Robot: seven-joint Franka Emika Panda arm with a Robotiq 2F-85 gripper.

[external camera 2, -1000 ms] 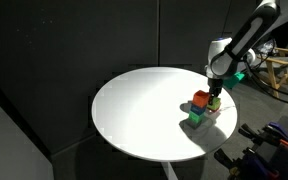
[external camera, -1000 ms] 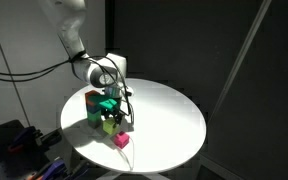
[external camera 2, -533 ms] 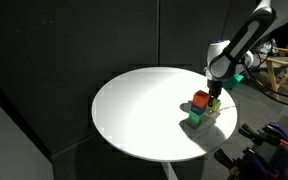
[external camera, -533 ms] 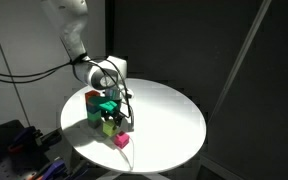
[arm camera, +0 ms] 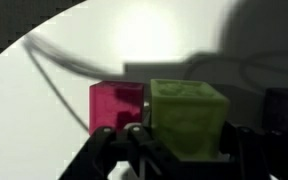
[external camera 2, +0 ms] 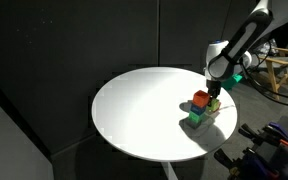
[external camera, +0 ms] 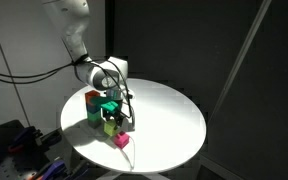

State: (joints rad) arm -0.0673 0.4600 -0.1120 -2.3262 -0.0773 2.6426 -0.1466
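Note:
My gripper (arm camera: 184, 142) is shut on a lime green block (arm camera: 187, 115), which fills the gap between the two dark fingers (arm camera: 134, 140) in the wrist view. A pink block (arm camera: 117, 105) stands right beside it on the white round table (arm camera: 44, 110). In both exterior views the gripper (external camera: 122, 112) (external camera 2: 214, 98) reaches down into a small cluster of blocks near the table's edge. The cluster holds a red block (external camera: 92, 98) (external camera 2: 200, 100), a dark green block (external camera: 108, 106) (external camera 2: 196, 116), the lime green block (external camera: 110, 125) and the pink block (external camera: 121, 140).
The white table (external camera: 174, 120) (external camera 2: 134, 110) stands on a dark floor against dark wall panels. A black cable (external camera: 24, 70) hangs beside the arm. Equipment (external camera 2: 274, 70) sits beyond the table's edge. A dark green object (arm camera: 287, 110) shows at the wrist view's right edge.

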